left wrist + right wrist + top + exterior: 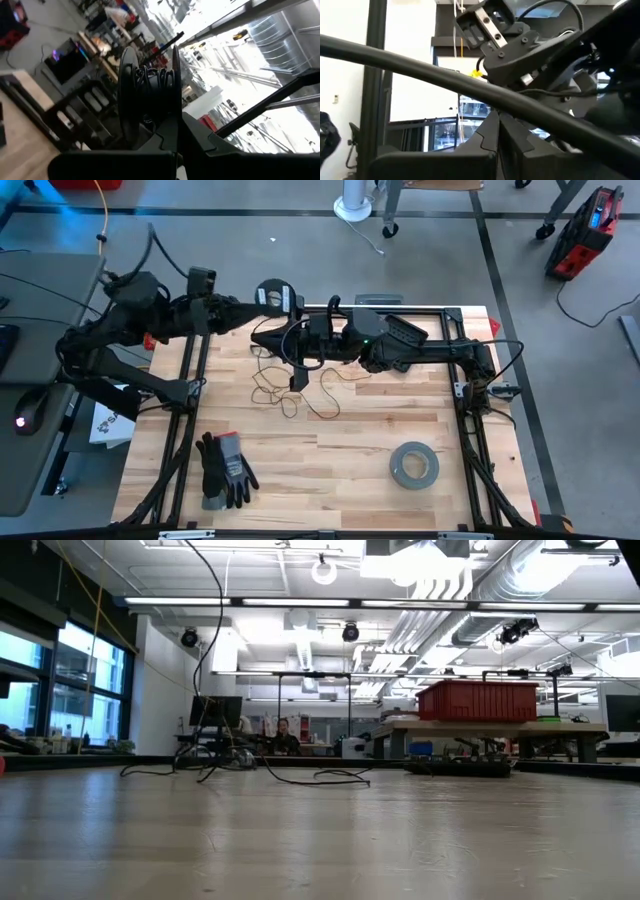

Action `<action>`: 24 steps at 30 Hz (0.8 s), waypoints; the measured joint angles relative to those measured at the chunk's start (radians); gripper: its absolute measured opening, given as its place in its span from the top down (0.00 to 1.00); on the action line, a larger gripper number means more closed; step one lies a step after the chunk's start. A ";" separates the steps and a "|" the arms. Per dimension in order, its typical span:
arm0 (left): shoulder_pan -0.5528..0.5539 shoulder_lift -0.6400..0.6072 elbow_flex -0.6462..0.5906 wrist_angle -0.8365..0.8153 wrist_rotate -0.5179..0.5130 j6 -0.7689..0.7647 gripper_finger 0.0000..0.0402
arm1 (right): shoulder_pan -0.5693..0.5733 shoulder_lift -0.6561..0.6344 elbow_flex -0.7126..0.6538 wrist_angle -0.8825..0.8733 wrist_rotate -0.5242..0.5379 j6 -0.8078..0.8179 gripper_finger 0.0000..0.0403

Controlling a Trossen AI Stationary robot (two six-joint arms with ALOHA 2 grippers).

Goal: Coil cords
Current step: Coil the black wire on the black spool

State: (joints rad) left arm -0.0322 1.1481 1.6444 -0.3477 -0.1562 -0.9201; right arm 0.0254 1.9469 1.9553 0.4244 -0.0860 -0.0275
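On your left, the left arm reaches from the table's left edge toward the far middle, and its left gripper (262,302) sits at the far edge of the table (330,455). In the left wrist view its fingers (167,131) are closed on the spool (148,82), held ahead of the camera with some dark wire wound round its core. From above, the spool (272,292) shows its round face upward, so its axle runs roughly vertical there, though you cannot tell the tilt exactly.

Below it, the cord (290,385) trails off the spool region and lies loose on the wood in irregular loops. Its long run goes from the far edge toward the near side and slightly to the right, ending near the table's middle. In the low view the cord (330,776) shows as thin dark loops lying flat at the far part of the table.

Near the front left lies a pair of gloves (224,468).

Moving right, the right gripper (262,340) points left across the table, just beside the left one and above the cord; its fingers (492,131) are pressed together with nothing visible between them.

Further right, near the front, a grey tape roll (414,464) lies flat, well apart from the cord.
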 joint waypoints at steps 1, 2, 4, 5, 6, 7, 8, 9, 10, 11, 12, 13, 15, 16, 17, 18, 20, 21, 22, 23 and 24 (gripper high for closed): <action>0.000 0.005 0.000 0.000 0.013 -0.021 1.00 | 0.000 0.000 0.000 -0.003 0.008 -0.005 1.00; 0.000 0.010 0.000 0.000 0.028 -0.044 1.00 | -0.001 0.000 0.000 -0.003 0.018 -0.007 1.00; 0.000 0.017 0.000 0.006 0.057 -0.094 1.00 | -0.006 0.004 0.000 0.004 0.043 -0.007 1.00; 0.000 0.018 0.000 0.006 0.066 -0.115 1.00 | -0.009 0.005 0.000 0.005 0.054 -0.008 1.00; 0.000 0.020 0.000 0.006 0.075 -0.132 1.00 | -0.011 0.007 0.000 0.005 0.062 -0.009 1.00; 0.001 0.022 0.000 0.008 0.082 -0.150 1.00 | -0.012 0.011 0.000 0.011 0.074 -0.009 1.00; 0.000 0.023 0.000 0.011 0.085 -0.164 1.00 | -0.013 0.013 0.000 0.018 0.084 -0.009 1.00; -0.003 0.024 0.000 0.011 0.084 -0.175 1.00 | -0.014 0.014 0.000 0.019 0.089 -0.009 1.00; -0.006 0.024 0.000 0.012 0.085 -0.187 1.00 | -0.015 0.015 0.000 0.025 0.089 -0.011 1.00; -0.007 0.024 0.000 0.021 0.097 -0.204 1.00 | -0.015 0.015 0.000 0.027 0.092 -0.017 1.00; -0.010 0.024 0.000 0.031 0.117 -0.221 1.00 | -0.015 0.015 0.000 0.031 0.095 -0.026 1.00; -0.010 0.024 0.000 0.041 0.133 -0.236 1.00 | -0.016 0.015 0.000 0.039 0.097 -0.035 1.00; -0.016 0.024 0.000 0.068 0.171 -0.272 1.00 | -0.018 0.017 0.000 0.069 0.105 -0.041 1.00; -0.020 0.024 0.000 0.078 0.181 -0.286 1.00 | -0.019 0.017 0.000 0.083 0.105 -0.041 1.00; -0.024 0.024 0.000 0.083 0.189 -0.299 1.00 | -0.019 0.017 0.000 0.093 0.105 -0.041 1.00; -0.027 0.023 0.000 0.082 0.199 -0.309 1.00 | -0.020 0.017 0.000 0.101 0.105 -0.043 1.00; -0.034 0.019 0.000 0.077 0.216 -0.330 1.00 | -0.021 0.017 0.000 0.104 0.105 -0.061 1.00; -0.038 0.018 0.000 0.076 0.223 -0.336 1.00 | -0.021 0.017 0.000 0.105 0.105 -0.077 1.00; -0.043 0.015 0.000 0.075 0.231 -0.336 1.00 | -0.021 0.017 0.000 0.107 0.105 -0.092 1.00; -0.047 0.013 0.000 0.072 0.236 -0.336 1.00 | -0.022 0.017 0.000 0.112 0.105 -0.111 1.00; -0.052 0.012 0.000 0.069 0.238 -0.336 1.00 | -0.023 0.017 0.000 0.113 0.105 -0.129 1.00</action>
State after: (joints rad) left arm -0.0842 1.1602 1.6444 -0.2789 0.0816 -1.2561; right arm 0.0019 1.9636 1.9553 0.5377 0.0188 -0.1570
